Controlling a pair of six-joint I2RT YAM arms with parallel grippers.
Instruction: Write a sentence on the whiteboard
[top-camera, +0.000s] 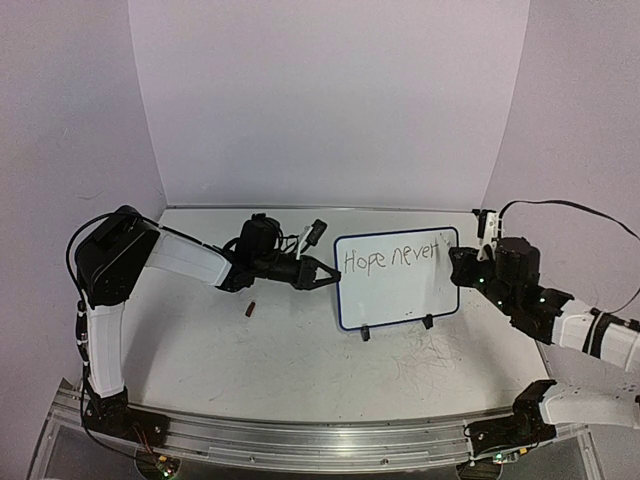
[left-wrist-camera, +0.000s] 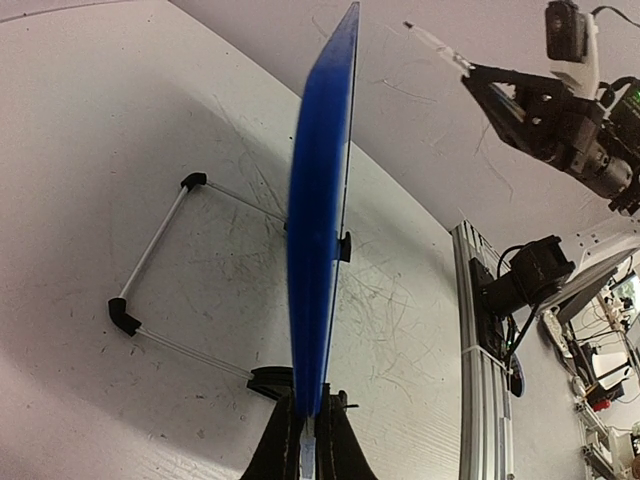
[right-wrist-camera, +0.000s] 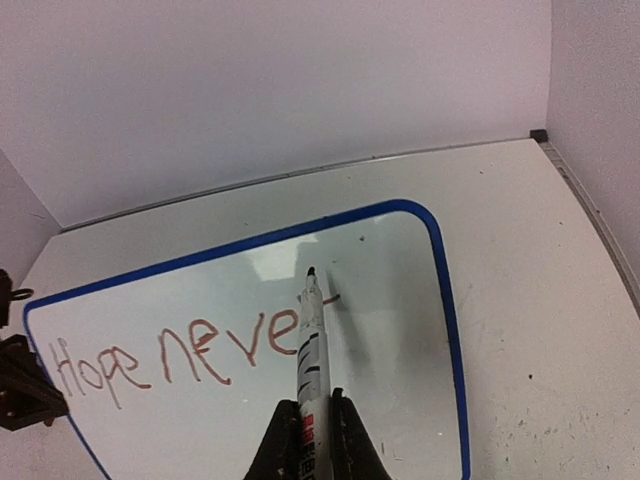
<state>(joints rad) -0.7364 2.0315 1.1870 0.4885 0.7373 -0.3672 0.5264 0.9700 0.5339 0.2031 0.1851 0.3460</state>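
Note:
The whiteboard (top-camera: 400, 298), white with a dark-blue frame, stands upright at centre right on two black clip feet. The sentence (top-camera: 390, 257) reads "Hope never" in one line, its last letter part drawn. My left gripper (top-camera: 330, 277) is shut on the board's left edge; the left wrist view shows the board edge-on (left-wrist-camera: 320, 220) between my jaws (left-wrist-camera: 310, 445), with the wire stand (left-wrist-camera: 150, 250) behind. My right gripper (right-wrist-camera: 312, 440) is shut on a white marker (right-wrist-camera: 312, 350), its tip at the board (right-wrist-camera: 400, 380) above the last stroke of the writing (right-wrist-camera: 180, 350).
A small dark cap (top-camera: 250, 310) lies on the table left of the board. Grey scuff scribbles (top-camera: 430, 355) mark the tabletop in front. An aluminium rail (top-camera: 300, 440) runs along the near edge. Walls close the back and sides.

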